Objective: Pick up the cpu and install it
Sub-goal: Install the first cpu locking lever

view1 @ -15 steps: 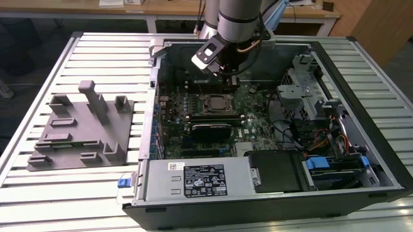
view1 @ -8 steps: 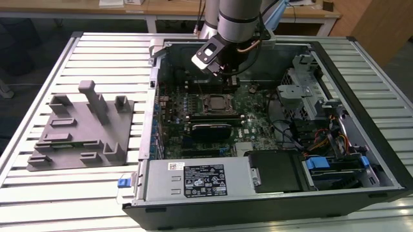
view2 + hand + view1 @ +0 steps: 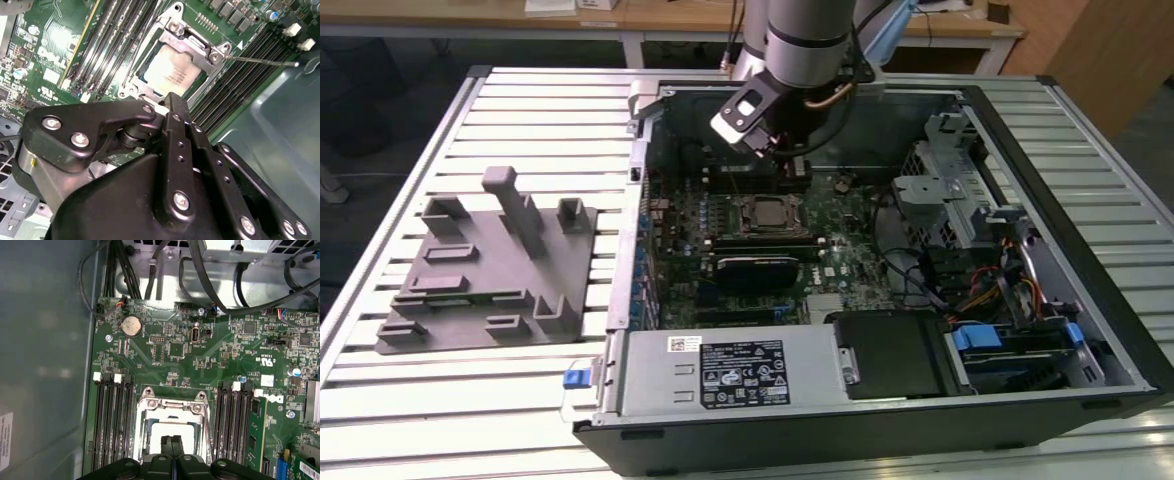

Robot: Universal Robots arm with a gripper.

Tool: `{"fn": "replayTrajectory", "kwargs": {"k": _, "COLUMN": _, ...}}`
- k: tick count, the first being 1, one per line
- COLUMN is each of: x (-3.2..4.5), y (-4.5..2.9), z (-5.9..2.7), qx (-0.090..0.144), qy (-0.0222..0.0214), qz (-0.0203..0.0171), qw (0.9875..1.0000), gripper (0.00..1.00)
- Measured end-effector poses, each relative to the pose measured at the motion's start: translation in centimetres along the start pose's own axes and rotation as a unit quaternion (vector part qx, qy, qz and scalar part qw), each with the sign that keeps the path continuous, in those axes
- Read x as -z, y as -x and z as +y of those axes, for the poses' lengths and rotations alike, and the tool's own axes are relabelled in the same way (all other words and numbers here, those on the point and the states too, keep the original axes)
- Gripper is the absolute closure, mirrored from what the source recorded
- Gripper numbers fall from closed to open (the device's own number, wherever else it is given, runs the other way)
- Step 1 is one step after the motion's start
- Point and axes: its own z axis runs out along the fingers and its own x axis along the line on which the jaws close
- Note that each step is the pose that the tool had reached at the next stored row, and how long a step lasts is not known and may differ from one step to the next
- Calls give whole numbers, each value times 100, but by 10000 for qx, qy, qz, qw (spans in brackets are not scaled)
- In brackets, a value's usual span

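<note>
**Cpu seated in socket, gripper shut above it**

Exterior view: open case lies flat on a slatted table, centre to right of the frame. The arm comes in from the top centre and reaches into the case. The gripper hangs just above the socket, in the upper middle of the board. The cpu shows as a pale square inside the socket. A grey fixture plate with upright posts sits on the table at the exterior view's left, well apart from the case.

Second wrist view: the cpu lies flat within the metal socket frame, silver top up. A thin lever runs out from one corner of the frame. The gripper tip is just beside the frame's edge; whether it touches cannot be told.

First wrist view: the fingers are pressed together with nothing between them, over the cpu. Memory slots flank the socket on both sides. A coin cell sits on the board, well apart from the socket.
</note>
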Motion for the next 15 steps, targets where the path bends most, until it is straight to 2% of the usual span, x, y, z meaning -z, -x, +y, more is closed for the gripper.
{"fn": "replayTrajectory", "kwargs": {"k": 4, "x": 0, "y": 2, "z": 32, "qx": 0, "qy": 0, "qz": 0, "qw": 10000, "gripper": 89}}
{"fn": "replayTrajectory", "kwargs": {"k": 15, "x": 0, "y": 1, "z": 21, "qx": 0, "qy": 0, "qz": 0, "qw": 10000, "gripper": 89}}
